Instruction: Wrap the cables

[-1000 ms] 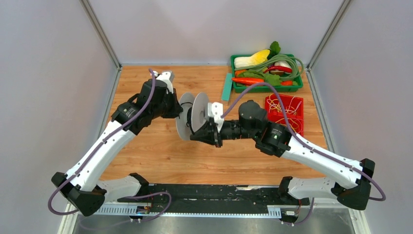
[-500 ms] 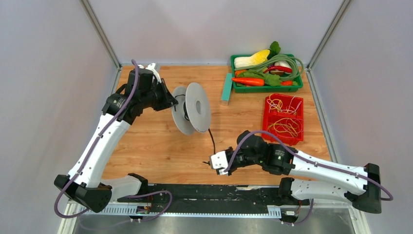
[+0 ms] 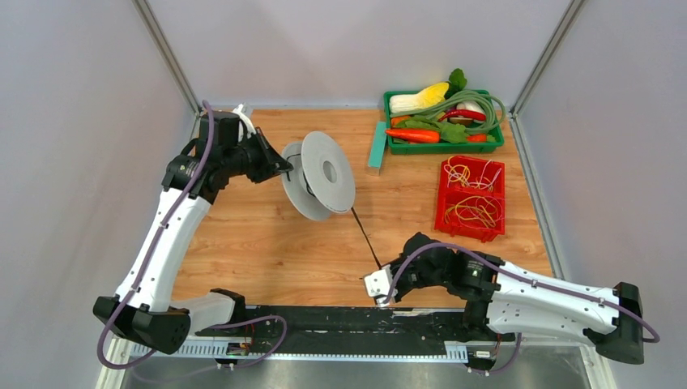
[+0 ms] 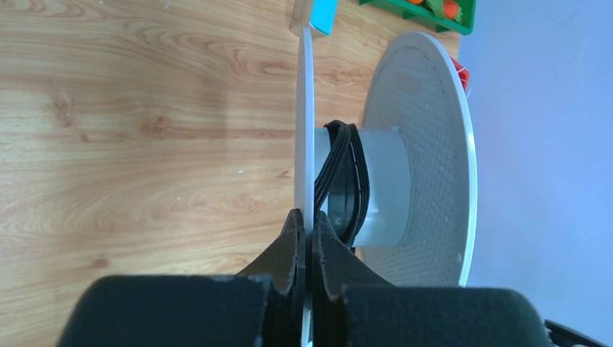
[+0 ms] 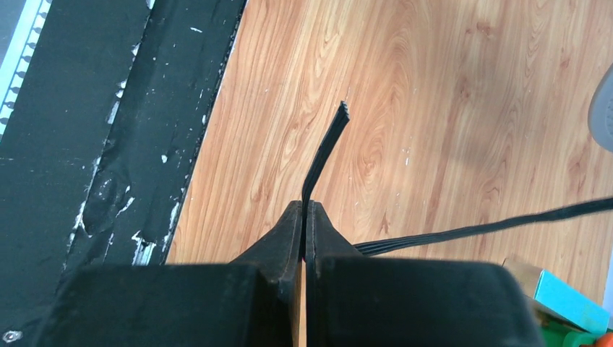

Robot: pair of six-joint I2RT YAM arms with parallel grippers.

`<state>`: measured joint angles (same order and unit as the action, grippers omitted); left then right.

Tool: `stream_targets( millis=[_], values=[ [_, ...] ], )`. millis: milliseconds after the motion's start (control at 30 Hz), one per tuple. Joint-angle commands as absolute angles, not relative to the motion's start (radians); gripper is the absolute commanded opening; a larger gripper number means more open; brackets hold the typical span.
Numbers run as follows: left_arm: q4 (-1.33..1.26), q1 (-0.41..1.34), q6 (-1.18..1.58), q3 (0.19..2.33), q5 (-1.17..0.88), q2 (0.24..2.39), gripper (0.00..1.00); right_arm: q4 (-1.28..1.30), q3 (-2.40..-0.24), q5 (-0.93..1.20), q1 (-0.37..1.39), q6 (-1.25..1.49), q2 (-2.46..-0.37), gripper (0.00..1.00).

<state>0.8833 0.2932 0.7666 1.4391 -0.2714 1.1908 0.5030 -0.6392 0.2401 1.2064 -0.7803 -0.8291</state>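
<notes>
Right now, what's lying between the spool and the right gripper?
Only the black cable, running from the spool to the right gripper over bare wooden table, as the top view shows.

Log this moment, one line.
left tool: shut on spool flange | right tool: shut on black cable near its end | cable: few turns on hub, then straight to right tool

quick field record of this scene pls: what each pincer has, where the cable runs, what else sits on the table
left pincer: shut on one flange of the spool
right pincer: shut on the cable near its free end, low by the table's near edge
cable run: a few turns on the spool's core, the rest stretched straight to the right pincer
table: wood
far right: green tray of vegetables, red tray of thin yellowish loops
</notes>
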Motion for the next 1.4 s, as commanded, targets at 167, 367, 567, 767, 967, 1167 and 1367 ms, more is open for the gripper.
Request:
stream_targets(
  millis=[167,367,567,767,967,1167,1367],
  values=[
    [0.762,0.229,0.87,1.431,-0.292,1.16,0.0,0.615,-0.64,0.313,1.203,-0.735,-0.773,0.0],
    [0.747,0.224,0.871,1.431,-0.253,1.161,0.0,0.54,-0.742,0.449,1.216,-0.652,-0.802,0.0],
    [0.742,0.302,0.786,1.379,-0.152,1.158,0.0,0.43,-1.018,0.485,1.272,-0.508,-1.004,0.0],
    [0.759,0.388,0.752,1.351,-0.091,1.17,0.0,0.224,-1.207,0.393,1.279,-0.332,-1.172,0.0],
    [0.744,0.449,0.739,1.304,-0.078,1.152,0.0,0.118,-1.442,0.207,1.229,-0.135,-1.37,0.0],
    [0.753,0.474,0.697,1.246,-0.072,1.088,0.0,0.117,-1.551,0.084,1.057,0.099,-1.457,0.0],
    [0.68,0.489,0.569,1.155,-0.087,0.983,0.0,0.189,-1.542,0.123,0.882,0.262,-1.471,0.0]
  ],
)
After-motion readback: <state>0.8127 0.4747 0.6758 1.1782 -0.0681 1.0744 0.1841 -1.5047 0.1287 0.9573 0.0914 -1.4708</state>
